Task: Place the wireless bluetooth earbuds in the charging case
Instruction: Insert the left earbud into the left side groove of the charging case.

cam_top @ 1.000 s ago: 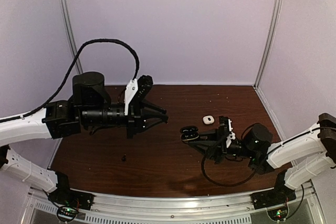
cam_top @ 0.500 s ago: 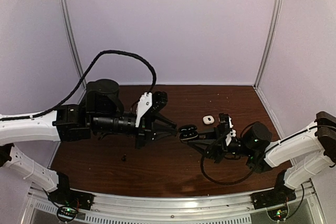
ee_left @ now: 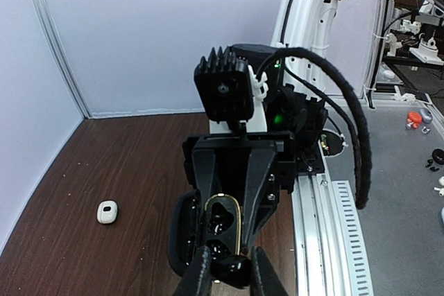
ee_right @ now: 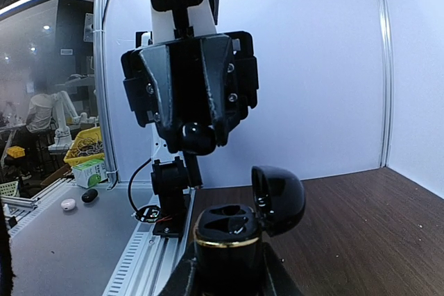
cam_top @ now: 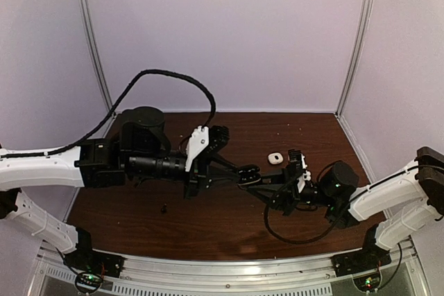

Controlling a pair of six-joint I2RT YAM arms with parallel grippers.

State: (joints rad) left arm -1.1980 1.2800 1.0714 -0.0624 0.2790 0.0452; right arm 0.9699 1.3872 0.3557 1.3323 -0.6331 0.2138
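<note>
My right gripper is shut on a black charging case with a gold rim, holding it upright above the table with its lid open. The case also shows in the top view and the left wrist view; its two sockets look empty. My left gripper is shut on a black earbud, held right at the near edge of the case's open top. In the right wrist view the earbud hangs just above and behind the case.
A small white pebble-like piece lies on the brown table behind the right gripper. A tiny black item lies on the table at the front left. A black cable loops under the right arm.
My left arm has swung right and down, bringing the gripper with the black earbud from the table's middle up to the open case. The right gripper and case have barely moved.
</note>
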